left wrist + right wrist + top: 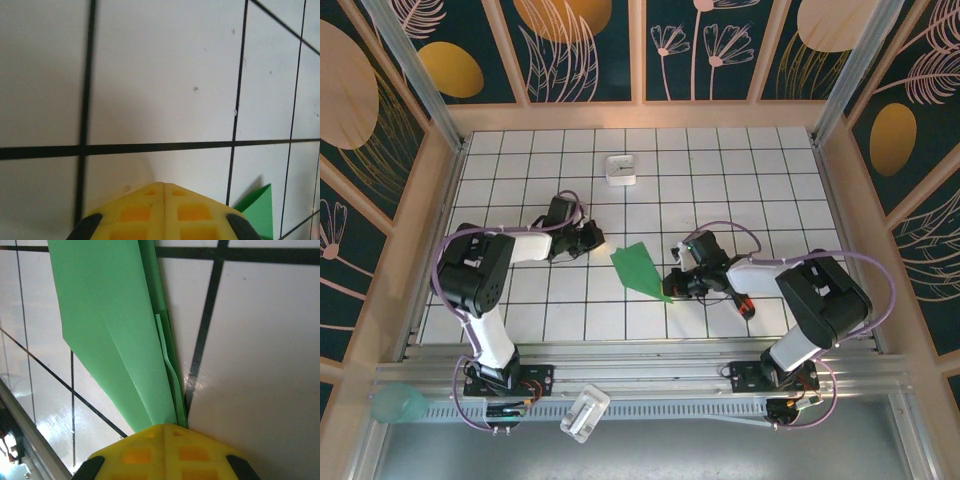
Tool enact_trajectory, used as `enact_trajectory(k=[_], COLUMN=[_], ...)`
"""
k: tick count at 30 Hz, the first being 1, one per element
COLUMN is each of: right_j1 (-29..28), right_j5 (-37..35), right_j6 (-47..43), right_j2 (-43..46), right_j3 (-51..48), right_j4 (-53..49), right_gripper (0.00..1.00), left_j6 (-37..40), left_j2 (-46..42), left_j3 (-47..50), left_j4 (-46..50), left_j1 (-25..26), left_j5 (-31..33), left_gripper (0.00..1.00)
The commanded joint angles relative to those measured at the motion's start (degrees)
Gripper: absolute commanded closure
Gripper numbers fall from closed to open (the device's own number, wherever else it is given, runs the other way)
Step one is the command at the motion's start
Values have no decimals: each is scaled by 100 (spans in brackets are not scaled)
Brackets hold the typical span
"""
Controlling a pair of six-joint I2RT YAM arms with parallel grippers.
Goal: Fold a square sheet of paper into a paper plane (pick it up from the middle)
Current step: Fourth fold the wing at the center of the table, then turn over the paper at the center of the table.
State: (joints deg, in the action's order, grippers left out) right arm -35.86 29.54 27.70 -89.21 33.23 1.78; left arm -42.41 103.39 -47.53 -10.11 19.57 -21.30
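The green paper, folded into a narrow pointed paper plane (pixel 640 268), lies mid-table between the arms with its point toward the right arm. My right gripper (pixel 676 285) is at that pointed end. In the right wrist view the plane's folded layers (pixel 115 330) run straight down into the closed yellow fingertips of the right gripper (pixel 167 426), which is shut on the tip. My left gripper (pixel 595 238) sits just left of the plane's wide end, shut with nothing in it. In the left wrist view the left gripper (pixel 164 184) hovers over bare white tile, and a green corner of the plane (pixel 260 210) shows at lower right.
A small white square box (pixel 621 170) stands toward the back of the tiled table (pixel 770 180). A red-and-black screwdriver (pixel 744 305) lies beside the right arm. Wooden walls enclose the table on three sides. A white object (pixel 584 412) rests on the front rail.
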Motion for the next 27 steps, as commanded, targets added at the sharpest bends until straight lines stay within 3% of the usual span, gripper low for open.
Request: enact_trajectory(k=[1,7,11,15,27], right_j1=[-53,95,136,135,97], right_j5=[-273,-297,-839,-838,-455], right_j6=[-107,22,-5,-113,-207], right_j2=[338,850,367,-260,-855], right_j3=[-62,140,445,730,966], right_j4=[-703,216,435,604,901], right_gripper=[95,81,75,64,63], left_j6=[-249,-667,-883,-829,-777], left_j2=[-479,-1160,-1260,-1338,-1144], left_j3=[354,1095,1314,1317,1340], left_j4=[-335,-893,-1257,-1184,-1145], left_j1=[54,550,774,787,785], left_j5=[-21,-307,-493,-407,-417], left_gripper=[83,66,60,58,57])
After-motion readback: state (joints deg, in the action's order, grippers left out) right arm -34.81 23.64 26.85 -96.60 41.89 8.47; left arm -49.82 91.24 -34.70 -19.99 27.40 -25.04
